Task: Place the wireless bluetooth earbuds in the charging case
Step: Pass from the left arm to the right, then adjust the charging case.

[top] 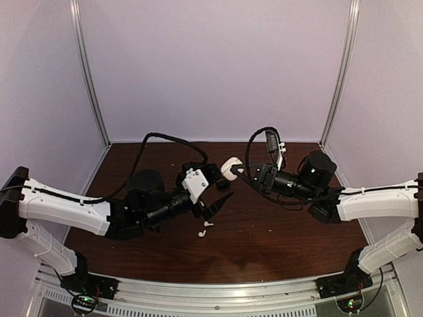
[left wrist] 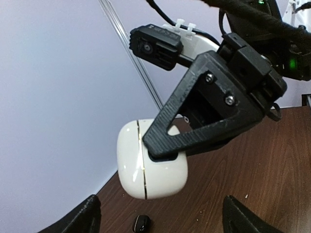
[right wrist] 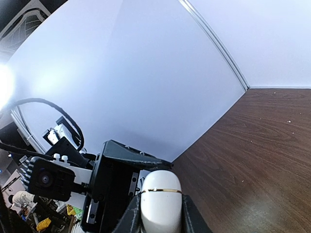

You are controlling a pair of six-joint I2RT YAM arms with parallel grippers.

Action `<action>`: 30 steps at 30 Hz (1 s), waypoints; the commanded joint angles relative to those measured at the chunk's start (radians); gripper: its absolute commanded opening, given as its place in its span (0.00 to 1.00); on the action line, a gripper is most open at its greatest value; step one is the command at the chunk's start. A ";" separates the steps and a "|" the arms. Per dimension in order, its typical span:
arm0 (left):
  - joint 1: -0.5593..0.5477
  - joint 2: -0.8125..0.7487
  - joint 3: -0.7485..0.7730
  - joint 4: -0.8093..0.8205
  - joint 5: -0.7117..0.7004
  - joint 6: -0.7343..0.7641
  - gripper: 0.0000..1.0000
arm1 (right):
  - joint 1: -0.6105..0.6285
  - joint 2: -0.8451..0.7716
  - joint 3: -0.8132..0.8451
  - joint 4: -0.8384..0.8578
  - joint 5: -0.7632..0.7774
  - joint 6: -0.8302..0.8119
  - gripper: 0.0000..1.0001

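— Three risks, as I judge it. Nearest, the white earbuds [top: 210,224] lie loose on the bench [top: 284,231]. They are tiny, and a pincer tip landing off-centre could flick one away.
— And the left pincer [top: 220,205]?
— Spread wide, holding nothing, facing the charging case [left wrist: 150,167] from close by. A careless reach from there could knock the case.
— Which is where?
— Off the bench, in the air. The right pincer [right wrist: 160,213] pinches it across its body, fingers pressed tight on a glossy, rounded shell, and a grip like that could slip or twist. The seam also looks closed, so nothing goes in until the lid lifts.
— Counts, front to back?
— Two white earbuds, close together on the bench just ahead of the left arm. One black charging case on the wood under the left pincer; I cannot find a second black one. One white charging case, farthest back. Two pincers, one empty and one full.
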 commanded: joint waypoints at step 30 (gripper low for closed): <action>0.003 0.107 0.130 0.073 -0.088 -0.009 0.47 | 0.111 0.013 -0.063 0.098 0.184 -0.008 0.20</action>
